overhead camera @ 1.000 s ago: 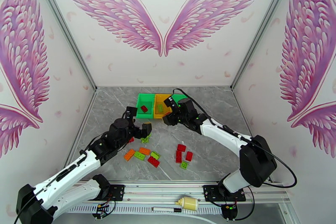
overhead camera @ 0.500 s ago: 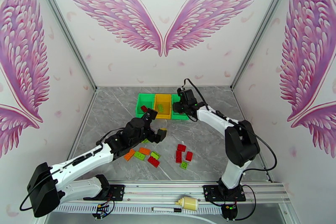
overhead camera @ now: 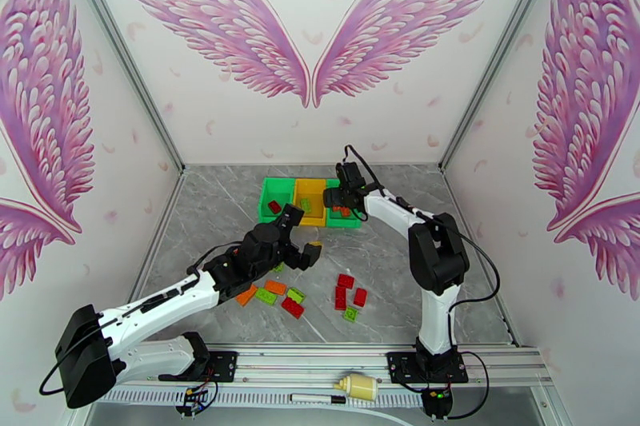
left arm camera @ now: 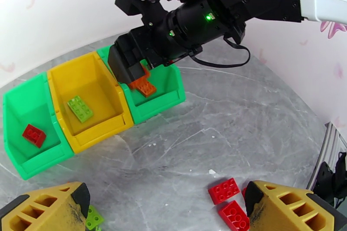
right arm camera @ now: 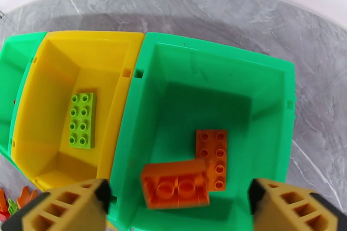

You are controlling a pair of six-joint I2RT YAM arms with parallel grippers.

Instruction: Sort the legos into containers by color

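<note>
Three bins stand in a row at the back: left green bin (overhead camera: 264, 200) with a red brick (left arm camera: 34, 135), yellow bin (left arm camera: 102, 69) with a lime brick (right arm camera: 81, 120), right green bin (right arm camera: 195, 76) with two orange bricks (right arm camera: 211, 158), one lying partly across the other. My right gripper (overhead camera: 340, 200) hangs over that right bin, open, with the orange bricks below its fingers (right arm camera: 65, 206). My left gripper (overhead camera: 302, 232) is open and empty, in front of the bins above the table. Several loose red, orange and lime bricks (overhead camera: 292, 307) lie nearer the front.
The loose bricks form two groups, one around the orange brick (overhead camera: 275, 287) and one around the red brick (overhead camera: 346, 281). A lime brick (left arm camera: 93, 219) lies under my left finger. A small white and yellow bottle (overhead camera: 358, 386) rests on the front rail. Winged walls enclose the grey table (overhead camera: 400, 260).
My right gripper has swung from the yellow bin's front edge to above the right green bin. My left gripper has moved right.
</note>
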